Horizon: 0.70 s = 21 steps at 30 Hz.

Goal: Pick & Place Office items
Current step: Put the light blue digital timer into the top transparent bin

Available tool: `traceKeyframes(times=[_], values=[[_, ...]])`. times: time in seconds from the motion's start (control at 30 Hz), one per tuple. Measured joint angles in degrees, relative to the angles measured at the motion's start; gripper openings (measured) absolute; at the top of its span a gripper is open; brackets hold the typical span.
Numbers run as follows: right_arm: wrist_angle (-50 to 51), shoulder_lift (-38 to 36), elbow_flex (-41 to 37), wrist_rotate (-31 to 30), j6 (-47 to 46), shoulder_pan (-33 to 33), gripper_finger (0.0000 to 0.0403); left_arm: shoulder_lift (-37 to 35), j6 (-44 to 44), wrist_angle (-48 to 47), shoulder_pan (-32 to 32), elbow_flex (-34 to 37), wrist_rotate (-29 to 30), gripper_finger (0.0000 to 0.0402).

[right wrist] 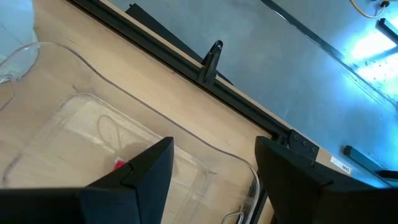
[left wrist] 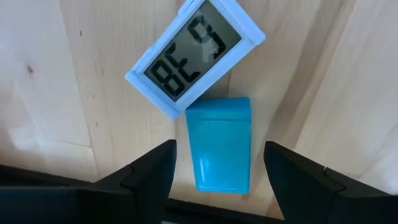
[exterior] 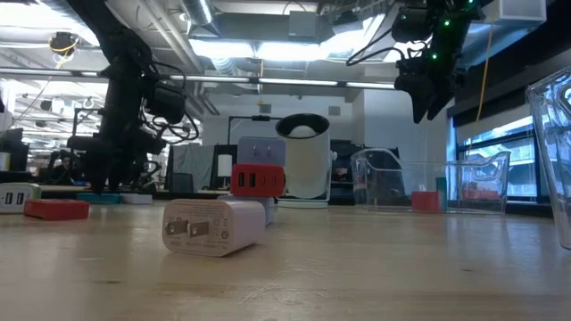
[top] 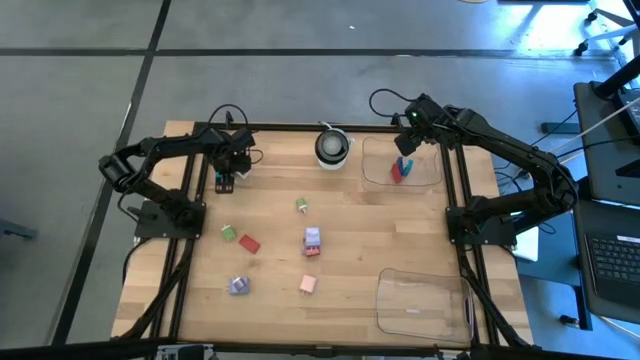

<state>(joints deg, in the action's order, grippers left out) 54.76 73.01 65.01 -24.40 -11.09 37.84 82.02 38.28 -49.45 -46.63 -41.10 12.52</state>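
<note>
Left gripper (left wrist: 221, 168) hangs low over the far left part of the table (top: 400, 225), its fingers spread wide to either side of a teal block (left wrist: 221, 144) that lies flat on the wood between them, apparently not yet touched by either finger; one end of the block touches or slightly tucks under a small white clock with a grey display (left wrist: 194, 54). Right gripper (top: 409, 143) hovers high above the far clear tray (top: 375, 172), fingers parted and holding nothing. In that tray sit a red piece and a blue piece (top: 402, 168), so by my reading two items are already placed. The near clear tray (top: 420, 300) at the right front corner looks bare. Much remains: scattered on the open wood in the high view are a green piece (top: 301, 205), another green piece (top: 229, 233) next to a red piece (top: 249, 243), a lilac piece (top: 312, 238) with something reddish just in front of it, a lilac-blue piece (top: 238, 286) and a pink piece (top: 308, 284). A round white-and-black object (top: 332, 146) stands at the far edge between the arms. I judge the task early, with the teal block the pick in hand.
</note>
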Motion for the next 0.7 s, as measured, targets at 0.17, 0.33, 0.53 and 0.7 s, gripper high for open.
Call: traceKeyframes(times=[0.17,0.33,0.53,0.7], values=[[-0.1,0.0,0.0,0.0,0.0,0.0,0.0228,0.0,0.0,0.9,0.0,0.0,-0.1,0.0240],[-0.1,0.0,0.0,0.0,0.0,0.0,0.0228,0.0,0.0,6.8,-0.7,1.6,-0.2,0.0242],[0.0,0.0,0.0,0.7,-0.3,0.0,0.0228,0.0,0.0,8.8,-1.6,3.7,-0.2,0.0240],[0.0,0.0,0.0,1.5,-0.3,0.0,0.0228,-0.1,-0.6,9.0,-2.0,4.1,-0.5,0.0241]])
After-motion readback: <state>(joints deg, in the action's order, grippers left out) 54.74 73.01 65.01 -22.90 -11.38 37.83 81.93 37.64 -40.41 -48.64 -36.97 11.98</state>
